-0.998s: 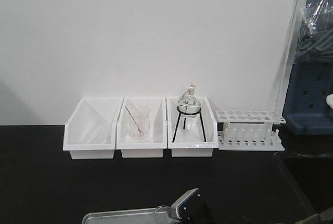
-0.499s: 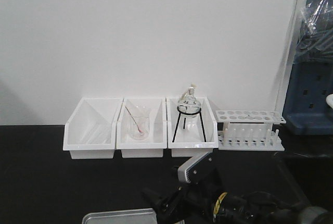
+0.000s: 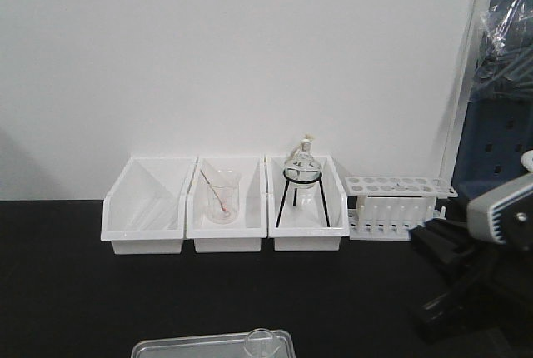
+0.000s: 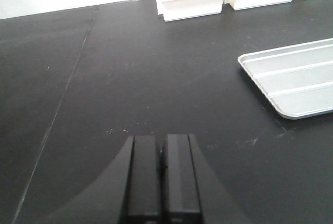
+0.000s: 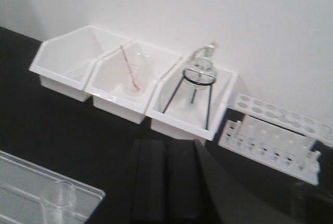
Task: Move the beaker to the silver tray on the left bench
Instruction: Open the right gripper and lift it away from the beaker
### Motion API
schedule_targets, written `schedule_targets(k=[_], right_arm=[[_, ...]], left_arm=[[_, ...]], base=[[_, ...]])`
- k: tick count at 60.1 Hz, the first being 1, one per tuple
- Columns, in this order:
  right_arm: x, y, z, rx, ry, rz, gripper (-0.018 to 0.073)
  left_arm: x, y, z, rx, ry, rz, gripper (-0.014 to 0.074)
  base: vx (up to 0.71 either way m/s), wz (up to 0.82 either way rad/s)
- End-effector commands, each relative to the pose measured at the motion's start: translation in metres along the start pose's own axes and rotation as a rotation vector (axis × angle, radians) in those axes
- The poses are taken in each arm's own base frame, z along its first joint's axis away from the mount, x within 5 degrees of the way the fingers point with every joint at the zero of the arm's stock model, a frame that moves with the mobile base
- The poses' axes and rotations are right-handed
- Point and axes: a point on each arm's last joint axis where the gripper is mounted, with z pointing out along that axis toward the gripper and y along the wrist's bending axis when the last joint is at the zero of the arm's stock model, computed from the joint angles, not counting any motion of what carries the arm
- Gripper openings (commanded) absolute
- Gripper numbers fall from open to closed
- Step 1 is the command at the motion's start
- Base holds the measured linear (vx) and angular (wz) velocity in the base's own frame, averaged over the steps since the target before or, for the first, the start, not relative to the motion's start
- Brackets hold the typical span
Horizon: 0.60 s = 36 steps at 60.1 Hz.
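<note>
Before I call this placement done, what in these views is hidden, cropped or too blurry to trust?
- silver tray: front view's bottom edge cuts off its near part; the wrist views crop it too.
- beaker: only its rim shows in the front view; blurred and edge-cropped in the right wrist view, so its base is unseen.
- right gripper: blurred.
- Test tube rack: the right arm covers its right end.

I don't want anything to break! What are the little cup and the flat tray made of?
The beaker looks like clear glass: you see the tray through it, and its rim glints. It could be clear plastic. The tray looks like metal, dull silver-grey with pressed ridges and a raised rim.
</note>
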Motion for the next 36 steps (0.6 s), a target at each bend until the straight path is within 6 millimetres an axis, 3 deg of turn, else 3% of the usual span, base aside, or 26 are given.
schedule_targets(k=[1,12,28,36], right_arm=[[-0.014,-0.006,-0.016,0.036,-0.052,-0.005,-0.0014],[-0.019,-0.01,-0.031,0.057,-0.084,0.004,-0.0014],[-0.019,-0.01,-0.031,0.057,-0.084,0.004,-0.0012],[-0.015,-0.007,-0.027,0.027,-0.051,0.142,-0.0011]], left_arm=[[-0.001,-0.001,0.002,0.007,-0.062,-0.002,0.0001],[-0.001,-0.001,0.002,0.007,-0.062,-0.002,0.0001],[-0.001,-0.001,0.002,0.007,-0.062,-0.002,0.0001],[-0.001,-0.001,0.002,0.007,-0.062,-0.002,0.0001]], base=[[0.0,0.0],[0.0,0.0],[0.0,0.0],[0.0,0.0]])
